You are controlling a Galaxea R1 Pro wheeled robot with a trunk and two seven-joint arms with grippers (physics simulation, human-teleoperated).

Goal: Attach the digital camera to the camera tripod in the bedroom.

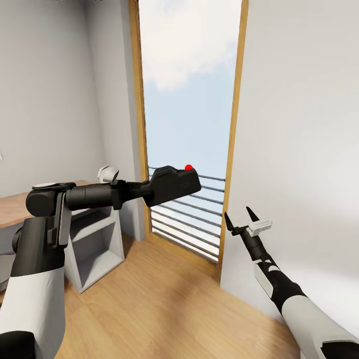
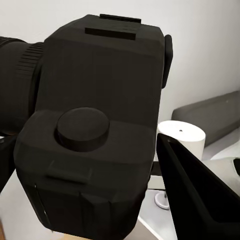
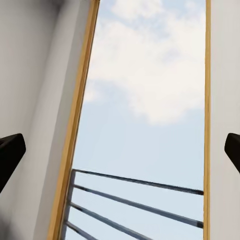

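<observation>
**Camera in hand, tripod nowhere in sight yet**

Nearest in the head view, at the lower left of the frame, the left arm runs up and bends across toward the centre, where the left gripper is clamped around the small chunky black digital camera with a red round button on top. In the left wrist view the camera body sits tight against a black finger, lens barrel at the frame's left edge. It is held at mid-frame height, level and away from the trunk, probably so that it rides clear of furniture while the robot travels.

At the lower right, the right gripper stands with its two thin black fingers spread and nothing between them; I judge it is kept free to steady the mount later.

Behind the left arm, at the left edge, stands a white open-fronted cabinet beside a light wooden tabletop. Farthest off, up the middle of the frame, a tall wood-framed opening shows dark horizontal railing bars and cloudy sky.

The camera tripod must still be found.
</observation>
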